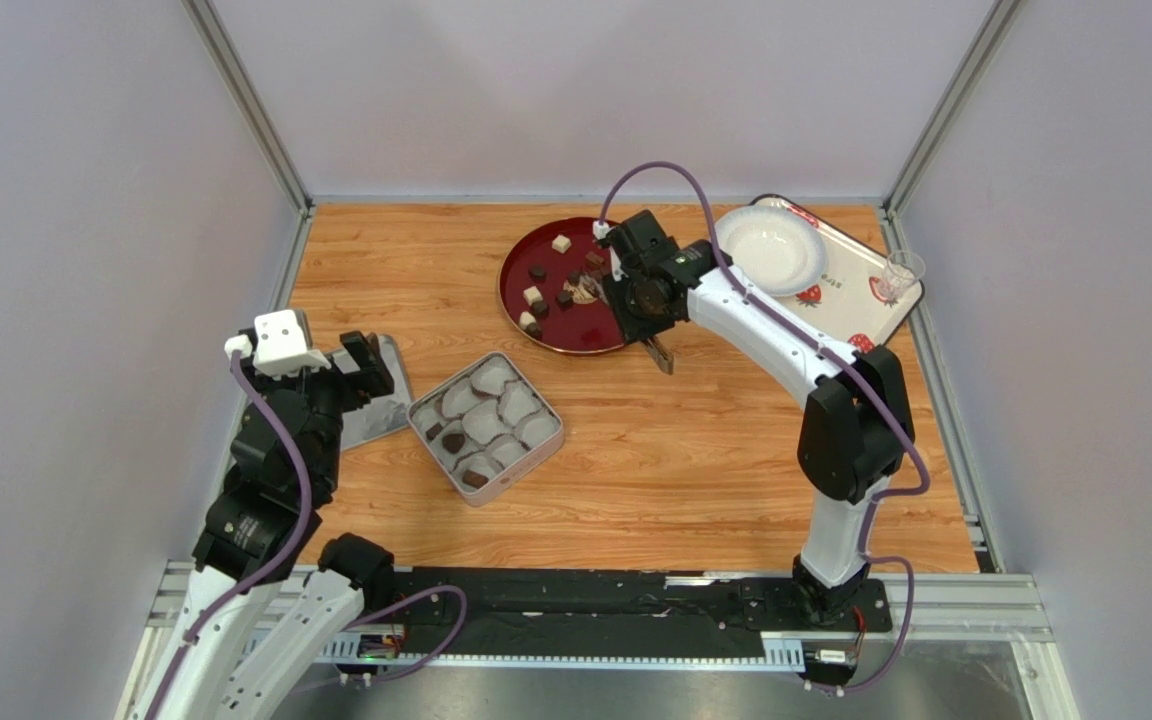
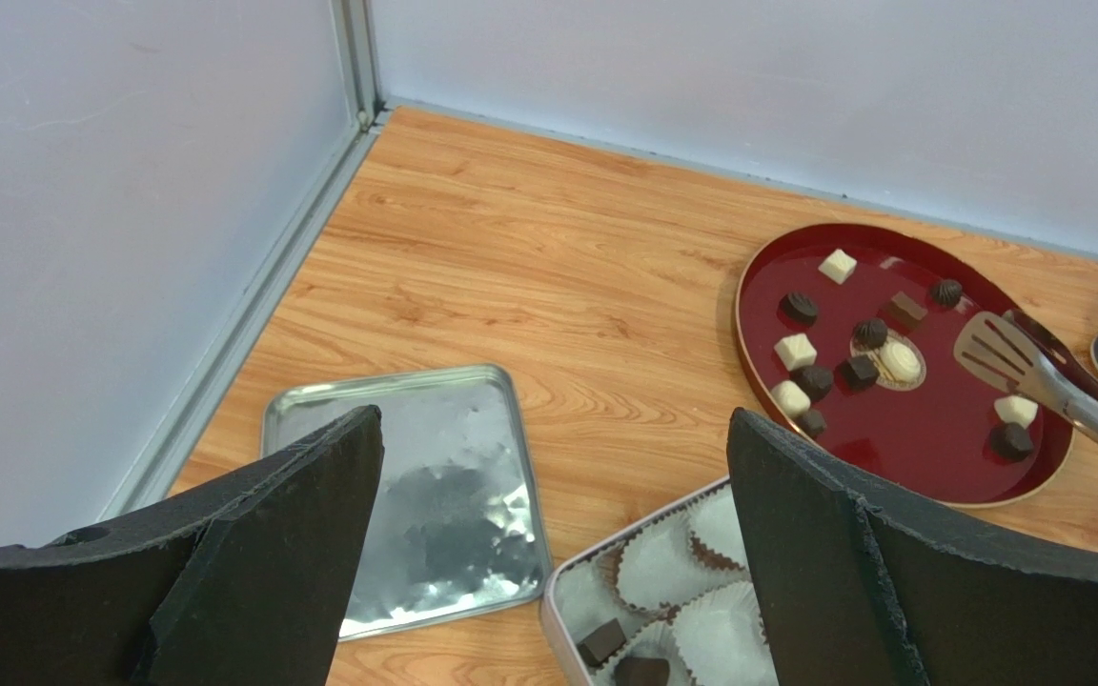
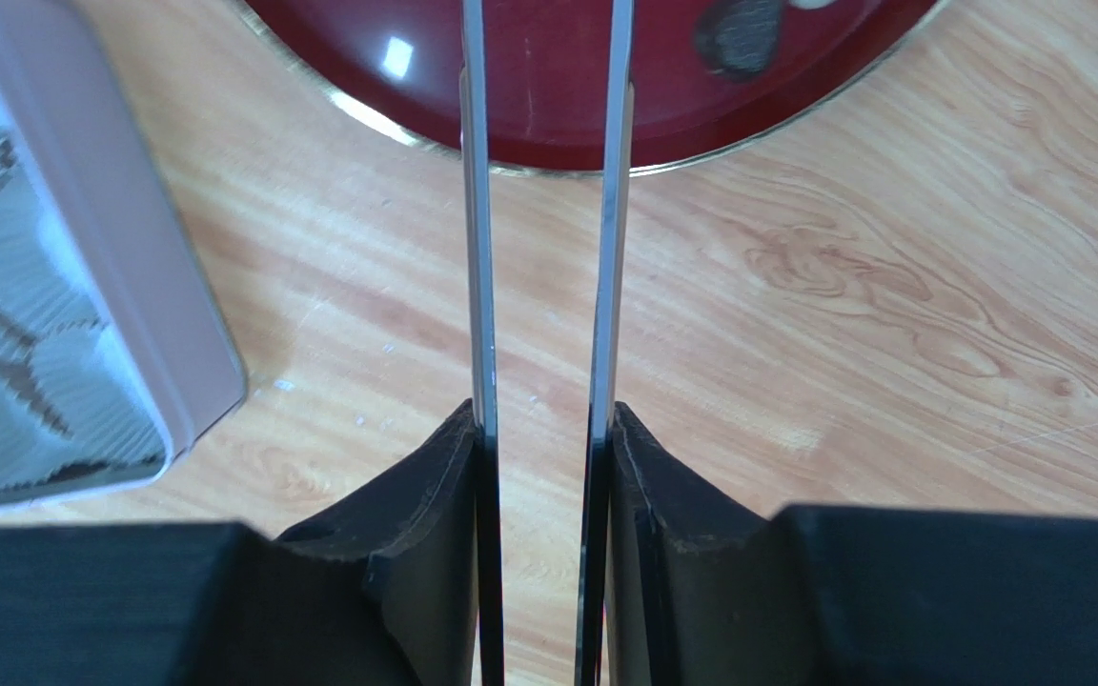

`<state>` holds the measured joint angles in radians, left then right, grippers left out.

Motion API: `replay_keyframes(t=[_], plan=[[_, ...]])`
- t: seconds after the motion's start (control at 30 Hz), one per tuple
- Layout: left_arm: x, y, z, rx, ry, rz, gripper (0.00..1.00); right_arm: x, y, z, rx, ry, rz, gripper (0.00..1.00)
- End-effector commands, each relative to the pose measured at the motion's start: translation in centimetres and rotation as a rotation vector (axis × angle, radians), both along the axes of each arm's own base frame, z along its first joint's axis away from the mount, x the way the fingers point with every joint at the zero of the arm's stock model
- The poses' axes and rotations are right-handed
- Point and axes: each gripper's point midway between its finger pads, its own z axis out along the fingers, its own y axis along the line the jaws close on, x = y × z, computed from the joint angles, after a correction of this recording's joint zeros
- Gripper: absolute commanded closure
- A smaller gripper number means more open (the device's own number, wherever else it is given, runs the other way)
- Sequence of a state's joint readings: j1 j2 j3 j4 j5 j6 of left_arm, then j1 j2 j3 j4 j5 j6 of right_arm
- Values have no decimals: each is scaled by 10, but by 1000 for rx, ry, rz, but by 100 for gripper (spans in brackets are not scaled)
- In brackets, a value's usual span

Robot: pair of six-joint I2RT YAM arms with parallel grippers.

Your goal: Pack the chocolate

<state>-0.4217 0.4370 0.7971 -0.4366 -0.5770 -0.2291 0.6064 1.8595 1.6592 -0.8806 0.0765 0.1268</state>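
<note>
The chocolate, small dark and cream pieces (image 1: 561, 243), lies on the red plate (image 1: 537, 318), also in the left wrist view (image 2: 837, 265). Three dark pieces (image 1: 452, 444) sit in the tin box (image 1: 533, 392) lined with white paper cups. My right gripper (image 1: 642, 300) is shut on metal tongs (image 2: 1006, 353), whose tips hover over the plate's middle. In the right wrist view the fingers (image 3: 548, 429) press the tong arms (image 3: 480, 215), which stay slightly apart. My left gripper (image 1: 369, 365) is open and empty above the tin lid (image 2: 426, 500), left of the box.
A white patterned tray (image 1: 845, 300) at the back right carries a white bowl (image 1: 770, 248) and a clear cup (image 1: 898, 278). Grey walls close in the wooden table on three sides. The tongs' tail end (image 1: 663, 360) sticks out past the plate's front edge.
</note>
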Motion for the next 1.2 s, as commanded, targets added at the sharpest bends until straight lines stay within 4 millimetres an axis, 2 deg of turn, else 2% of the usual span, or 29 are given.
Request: replay_keyframes(t=[0.0, 0.13, 0.3, 0.47, 0.53, 0.63, 0.83, 1.17], plan=[[4, 0, 3, 0, -14, 4, 2, -20, 23, 36, 45, -88, 108, 72], [5, -1, 2, 4, -8, 5, 2, -41, 49, 40, 62, -87, 199, 72], [6, -1, 1, 5, -3, 7, 2, -70, 92, 41, 74, -96, 344, 71], [7, -1, 0, 7, 1, 7, 2, -92, 129, 34, 70, -95, 468, 71], [6, -1, 1, 5, -3, 7, 2, -107, 148, 31, 101, -68, 530, 71], [6, -1, 1, 6, -3, 7, 2, -119, 162, 25, 106, -58, 610, 71], [6, 0, 1, 5, -3, 8, 2, -126, 174, 1, 94, 0, 644, 71], [6, -1, 0, 5, -3, 7, 2, -123, 174, -31, 41, 40, 638, 70]])
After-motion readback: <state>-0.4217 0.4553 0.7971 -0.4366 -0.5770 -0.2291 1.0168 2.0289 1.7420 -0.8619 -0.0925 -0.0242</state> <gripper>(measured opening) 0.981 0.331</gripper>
